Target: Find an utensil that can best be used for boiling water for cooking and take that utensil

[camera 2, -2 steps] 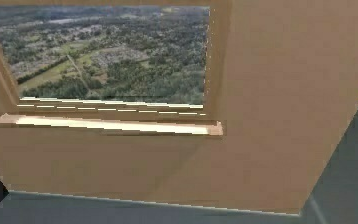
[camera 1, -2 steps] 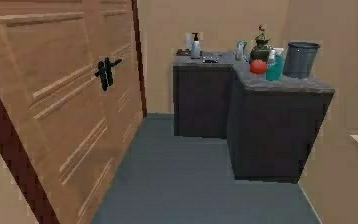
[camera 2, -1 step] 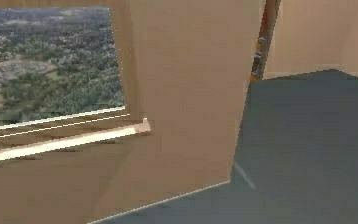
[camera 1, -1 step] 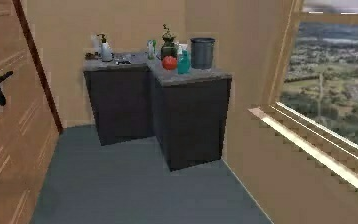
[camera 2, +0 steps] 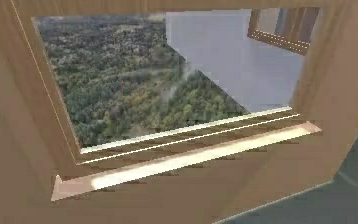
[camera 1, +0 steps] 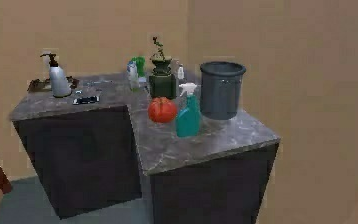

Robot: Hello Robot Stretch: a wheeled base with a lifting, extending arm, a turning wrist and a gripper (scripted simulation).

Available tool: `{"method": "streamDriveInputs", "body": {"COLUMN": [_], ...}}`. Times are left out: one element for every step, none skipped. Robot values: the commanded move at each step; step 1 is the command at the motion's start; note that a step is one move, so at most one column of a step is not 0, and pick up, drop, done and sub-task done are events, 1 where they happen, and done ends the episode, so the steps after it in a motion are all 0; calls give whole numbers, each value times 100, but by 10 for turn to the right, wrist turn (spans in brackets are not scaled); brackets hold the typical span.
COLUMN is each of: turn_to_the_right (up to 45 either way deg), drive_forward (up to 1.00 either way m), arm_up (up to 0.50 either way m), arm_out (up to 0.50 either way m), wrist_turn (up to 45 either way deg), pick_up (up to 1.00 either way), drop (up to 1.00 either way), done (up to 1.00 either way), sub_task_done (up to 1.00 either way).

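On the dark marbled surface (camera 1: pixel 242 135), which bends in an L against the tan walls, a house plant (camera 1: pixel 161 48) stands in a dark green planter (camera 1: pixel 163 80) near the inner corner. I take this plant as the landmark.

The pot (camera 1: pixel 222 88) is dark grey, round and tall, with a paler rim. It stands upright to the right of the plant and a little nearer to the camera, close to the wall. Its inside looks dark, and I cannot tell whether something is in it.

A teal spray bottle (camera 1: pixel 188 112) stands in front of the plant, slightly to the right, just beside the pot on the pot's left. What it contains cannot be seen. A red round thing (camera 1: pixel 162 110) – maybe a tomato or an apple – lies directly in front of the plant, beside the teal bottle.

A small white bottle (camera 1: pixel 180 73) stands just to the right of the plant, and a small green thing (camera 1: pixel 138 66) just to its left. Far to the left of the plant stands a white pump bottle (camera 1: pixel 57 77) with a dark head, and a flat dark thing (camera 1: pixel 85 98) lies near it.

In the arm side view there is a window with a wooden frame (camera 2: pixel 47 120) and a pale sill (camera 2: pixel 187 160), with green trees (camera 2: pixel 117 80) outside.

The state of the tool – and where the pot lies relative to it – I cannot tell.
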Motion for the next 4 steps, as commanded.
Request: {"method": "streamDriveInputs", "body": {"turn_to_the_right": [-450,-300,450,450], "drive_forward": [0,0,0,0], "arm_up": [0,0,0,0], "arm_out": [0,0,0,0], "wrist_turn": [0,0,0,0], "pick_up": [0,0,0,0], "drop": [0,0,0,0], "done": [0,0,0,0], "sub_task_done": [0,0,0,0]}}
